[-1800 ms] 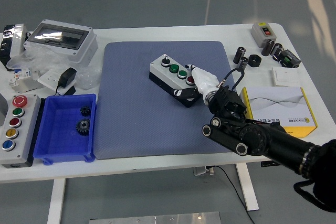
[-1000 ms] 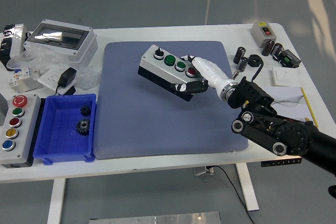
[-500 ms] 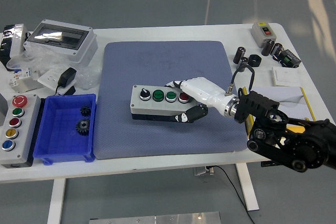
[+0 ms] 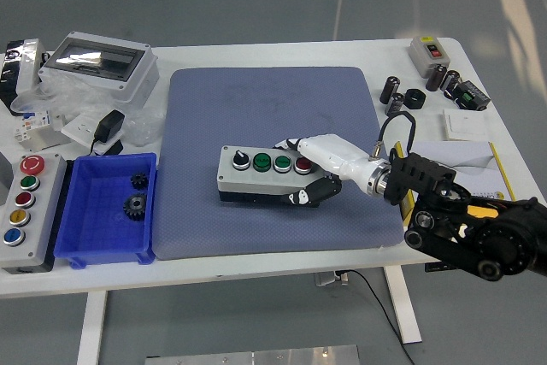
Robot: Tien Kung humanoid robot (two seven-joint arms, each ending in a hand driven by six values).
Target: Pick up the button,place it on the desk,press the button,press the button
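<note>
A grey button box with a black knob, two green buttons and a red button lies on the blue mat, near the mat's front middle. My right hand, white with black fingertips, is shut on the box's right end, fingers over its top and thumb at its front side. The box seems to rest level on the mat. My right arm comes in from the lower right. My left arm is out of view.
A blue bin with two gears sits at the left. A second button box with several coloured buttons lies at the far left. A clear-lid enclosure, an adapter and bags are at the back left. A yellow-white box and small parts are at the right.
My right hand carried the button box from the mat's upper right down to its front middle, turned it level and lowered it onto the mat. The grip stays shut.
</note>
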